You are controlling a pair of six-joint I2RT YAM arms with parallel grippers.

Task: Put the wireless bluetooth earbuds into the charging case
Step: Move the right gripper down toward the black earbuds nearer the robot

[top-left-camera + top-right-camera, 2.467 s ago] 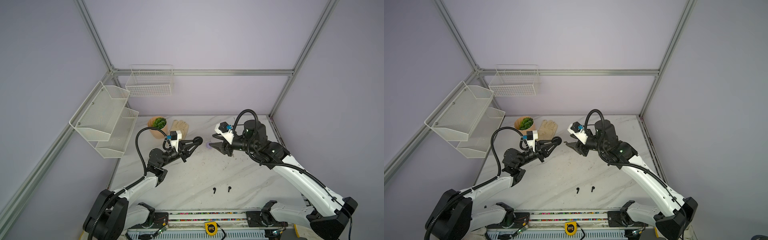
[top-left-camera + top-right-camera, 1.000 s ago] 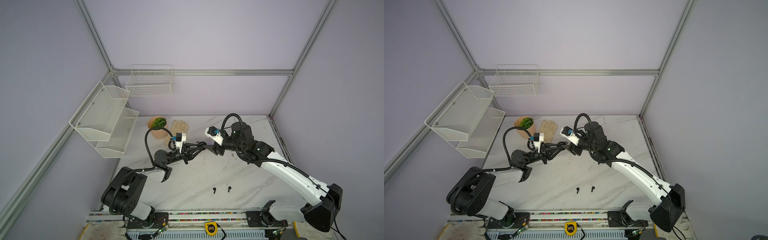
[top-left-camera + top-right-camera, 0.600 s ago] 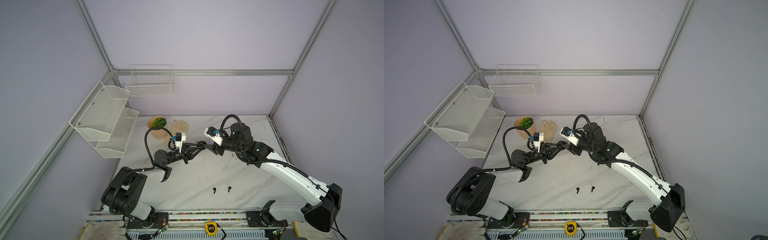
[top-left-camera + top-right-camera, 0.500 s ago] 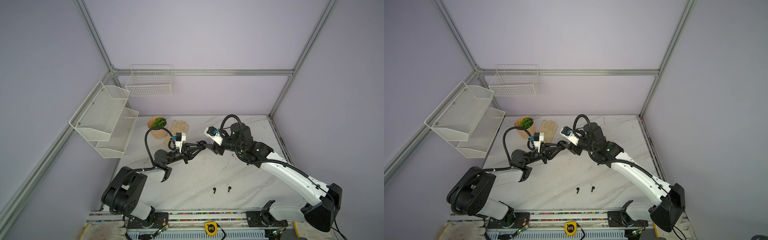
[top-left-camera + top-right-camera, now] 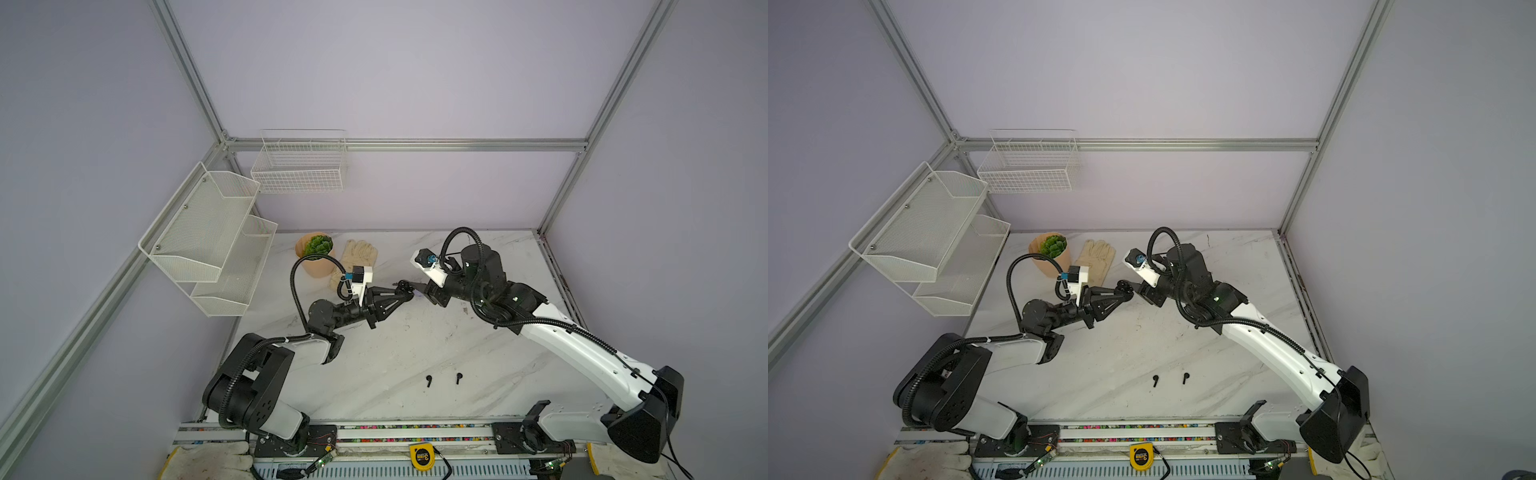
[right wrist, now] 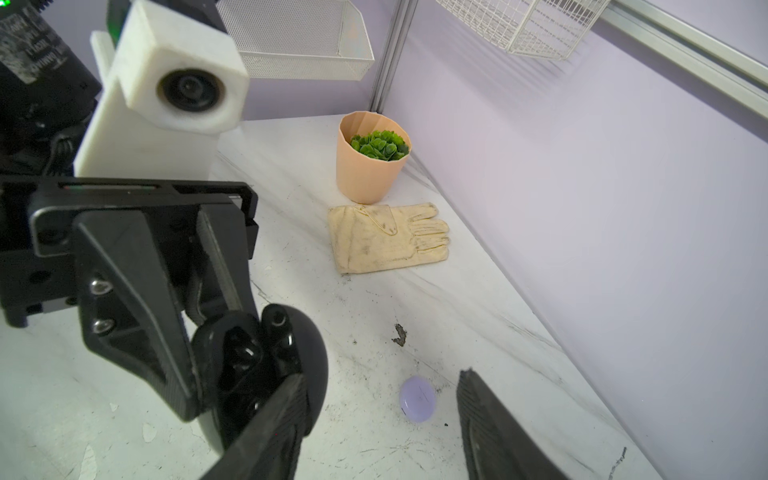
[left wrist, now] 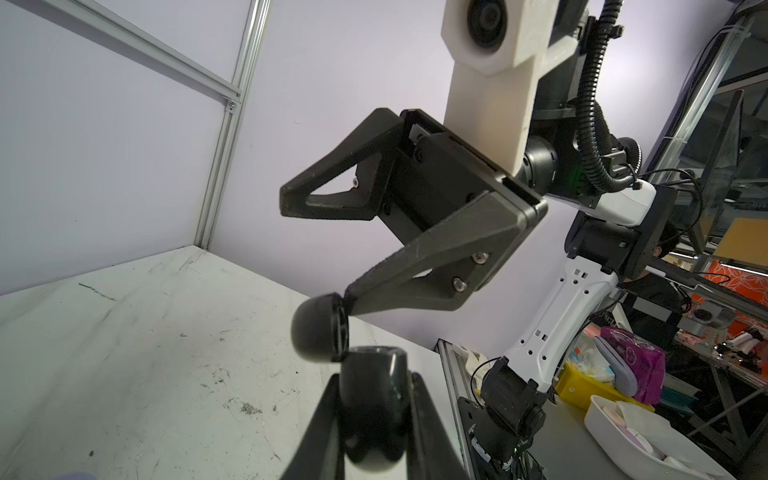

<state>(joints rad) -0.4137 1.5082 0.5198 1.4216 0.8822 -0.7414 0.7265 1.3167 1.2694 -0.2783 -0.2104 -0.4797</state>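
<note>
My left gripper is shut on the black charging case, held above the table with its lid hinged open. My right gripper is open and faces it, with one fingertip touching the lid's edge. The case's sockets look empty in the right wrist view. Two black wireless bluetooth earbuds lie side by side near the table's front in both top views. A shut lilac round case rests on the table under my right gripper.
A peach pot with a green plant and a cream glove sit at the back left. White wire baskets hang on the left and back walls. A yellow tape measure lies on the front rail.
Since the earliest frames my right arm has swung left until its gripper meets the case in my left gripper. Over the last second my left arm has stayed almost still while my right gripper has moved a little.
</note>
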